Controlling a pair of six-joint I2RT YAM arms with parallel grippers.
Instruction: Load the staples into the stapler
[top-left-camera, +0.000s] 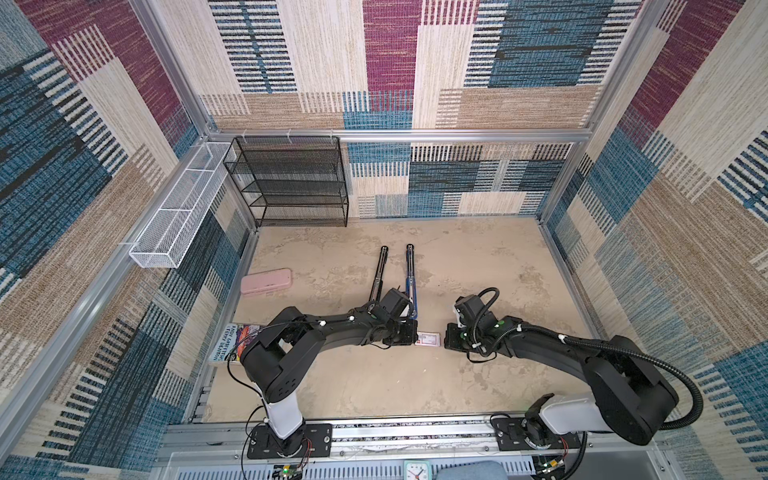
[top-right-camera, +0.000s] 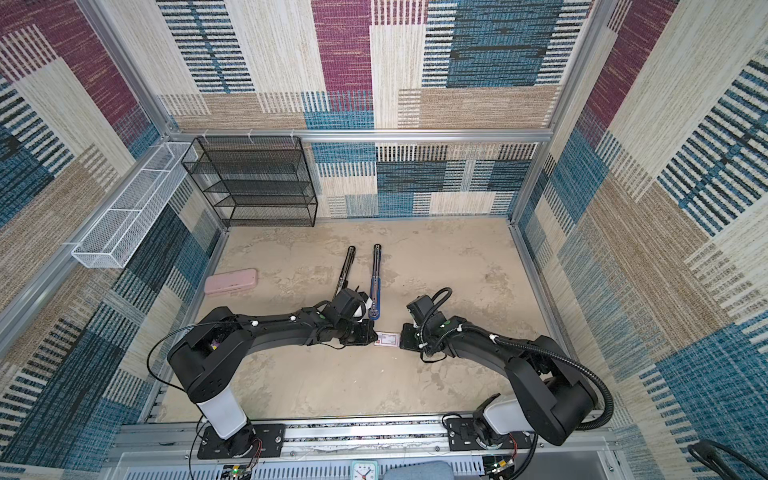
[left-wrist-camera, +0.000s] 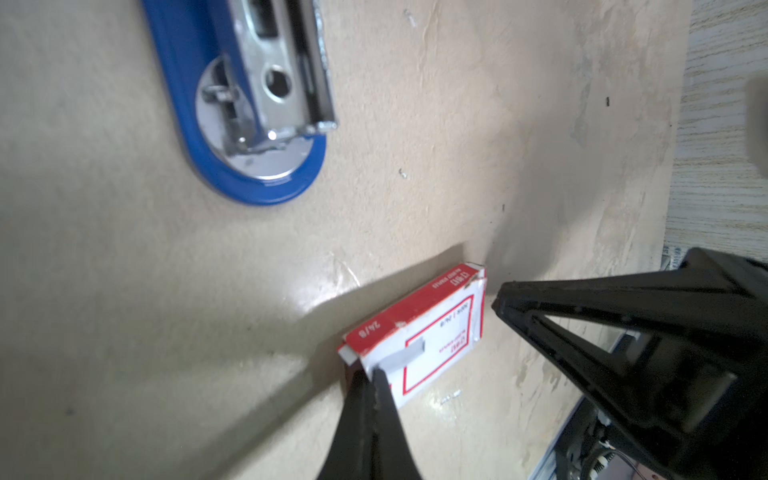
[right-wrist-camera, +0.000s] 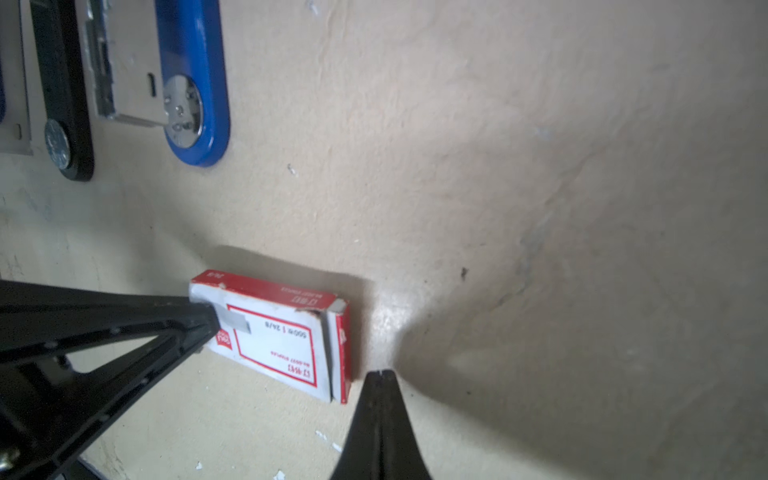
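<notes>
Far left: a pink case (top-left-camera: 267, 281) sits near the worktop (top-left-camera: 478, 257) edge. Leave it alone.

Centre-left: two long staplers, one blue and one black, lie side by side. Both long axes run away from the robot base toward the back wall, and the blunt near ends face the box. Both wrist views show the bare metal channel.

Your left hand (left-wrist-camera: 376, 374) has its fingertips together, with the tip set on the end of a grey strip (left-wrist-camera: 402, 356) on the box's top face. I cannot tell whether the strip is pinched or only pressed, nor whether it is tape or staples.

The staples box (left-wrist-camera: 436, 340) lies flat on the worktop with its label up. It is near the staplers' near ends and directly between your two hands. Its long axis runs left to right, roughly square to the staplers. The end by the right hand looks slightly ajar.

Your right hand (right-wrist-camera: 382, 374) has its fingertips together and holds nothing. It is just beside the ajar end, and contact is not clear.

The step in hand, as I read it, is opening the box to reach the staples. Use the left hand as the anchor and keep the box flat. Work the right tip along the box's long axis, not across it, or the box will likely pivot. Go gently, since a jerk could scatter the strips. Keep clear of the staplers' near ends.
</notes>
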